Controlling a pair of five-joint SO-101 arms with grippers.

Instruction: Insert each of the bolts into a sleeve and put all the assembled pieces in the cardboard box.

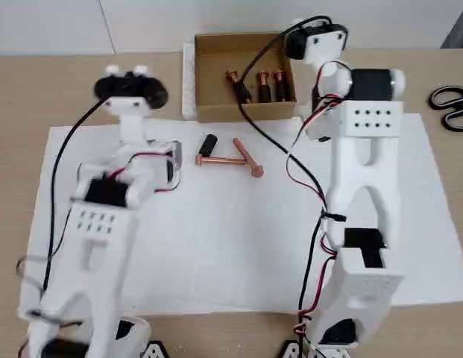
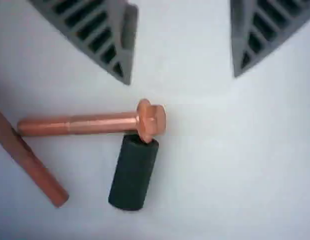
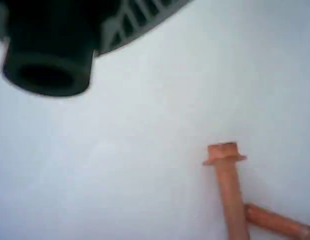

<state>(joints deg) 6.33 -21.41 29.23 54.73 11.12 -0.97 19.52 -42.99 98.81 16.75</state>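
Left claw gapes wide above a loose sleeve touching one bolt's head. A second bolt touches its tip. Right claw grips another sleeve. On the bench, at twelve o'clock from them, the box holds three assembled pieces.

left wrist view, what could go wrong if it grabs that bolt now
1. The head of the bolt touches the loose sleeve, so the open left gripper closing there could send the sleeve rolling.
2. The second bolt lies at or very near its tip, so lifting one may drag the other.
3. The held sleeve in the right gripper might tilt when a bolt is pushed in.
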